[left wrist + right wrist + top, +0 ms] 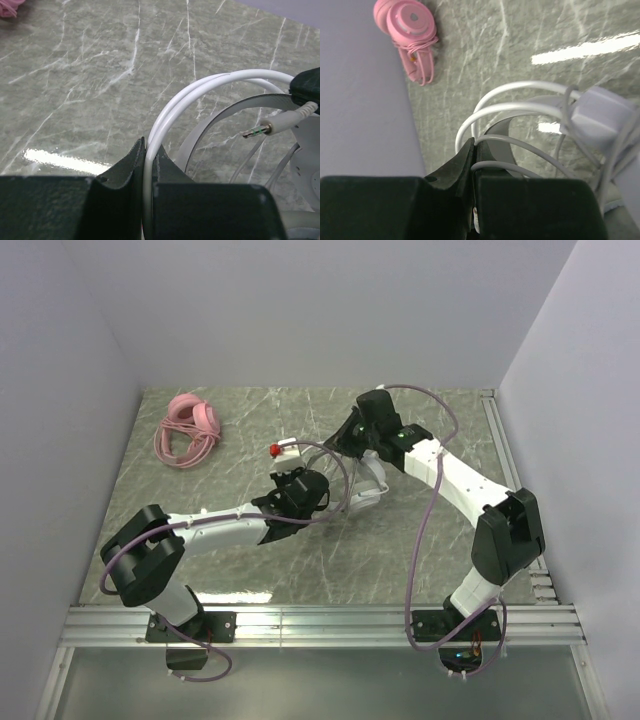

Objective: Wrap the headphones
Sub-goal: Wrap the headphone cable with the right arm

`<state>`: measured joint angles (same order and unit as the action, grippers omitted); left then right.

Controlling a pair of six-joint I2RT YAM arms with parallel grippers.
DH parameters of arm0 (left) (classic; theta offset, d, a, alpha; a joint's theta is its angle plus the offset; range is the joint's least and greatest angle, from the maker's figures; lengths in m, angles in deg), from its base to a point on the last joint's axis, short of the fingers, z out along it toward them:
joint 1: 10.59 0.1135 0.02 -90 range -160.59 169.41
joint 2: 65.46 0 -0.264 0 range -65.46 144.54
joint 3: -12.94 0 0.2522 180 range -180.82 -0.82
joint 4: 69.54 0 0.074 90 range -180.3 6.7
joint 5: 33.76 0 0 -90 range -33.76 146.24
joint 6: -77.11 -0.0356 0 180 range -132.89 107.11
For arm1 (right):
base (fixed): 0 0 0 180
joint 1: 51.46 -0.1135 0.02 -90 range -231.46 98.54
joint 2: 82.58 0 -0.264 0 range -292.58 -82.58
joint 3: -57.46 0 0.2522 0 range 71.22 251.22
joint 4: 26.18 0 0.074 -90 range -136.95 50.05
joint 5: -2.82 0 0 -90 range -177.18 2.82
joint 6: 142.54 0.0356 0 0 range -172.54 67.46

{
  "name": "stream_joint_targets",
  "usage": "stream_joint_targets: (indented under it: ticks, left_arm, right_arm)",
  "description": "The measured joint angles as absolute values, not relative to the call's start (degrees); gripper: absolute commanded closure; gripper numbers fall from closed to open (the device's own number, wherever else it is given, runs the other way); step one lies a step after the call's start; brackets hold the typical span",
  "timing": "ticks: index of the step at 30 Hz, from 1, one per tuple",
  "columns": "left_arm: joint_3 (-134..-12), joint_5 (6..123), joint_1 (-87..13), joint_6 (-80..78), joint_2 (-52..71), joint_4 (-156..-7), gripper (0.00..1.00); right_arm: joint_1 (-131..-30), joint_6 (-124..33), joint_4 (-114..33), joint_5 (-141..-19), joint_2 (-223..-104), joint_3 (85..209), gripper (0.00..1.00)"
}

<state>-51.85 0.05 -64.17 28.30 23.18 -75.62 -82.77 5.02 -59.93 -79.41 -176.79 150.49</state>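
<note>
Top view: pink headset (190,428) lies at the far-left corner of the table (300,570), its cable bundled in loops against it. It looks wrapped, so that half reads as done. White headset (365,485) sits mid-table btwn both arms, w/ left gripper (312,486) just beside it on the left and right gripper (340,445) at its far side. A thin cable (335,465) arcs in a loose loop btwn them; jaw state is too small to read here. A small red-tipped bit (274,450) shows near the far end of the headset, can't tell what. Left wrist: left gripper (148,152) is pinched shut on a doubled run of white cable (200,89), two strands rising side by side out of the jaws and curving right over the grey headband (235,106). Jack plug (257,131) hangs free in the air, not tucked, next to an ear cup (306,167). Right wrist: right gripper (472,152) is also clamped together on cable (520,86), w/ several loops fanning out ahead around the headband (500,130). A white cup (600,112) is at right; pink headset (405,22) is far off by the wall (360,100). Judgement: approx past halfway, pink one finished, white one mid-wrap w/ slack, wide loops and a loose plug end. Left to do, prob: pull coils snug, stow the plug, let go.
</note>
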Motion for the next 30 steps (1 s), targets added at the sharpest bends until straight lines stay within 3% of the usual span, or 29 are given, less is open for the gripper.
stream_joint_targets:
  ticks: [30]
  left_arm:
    - [-59.89,4.91,-62.9,32.74,21.28,-89.78,1.0]
  right_arm:
    - [-91.71,-3.24,-63.41,-97.11,-177.82,150.33,1.0]
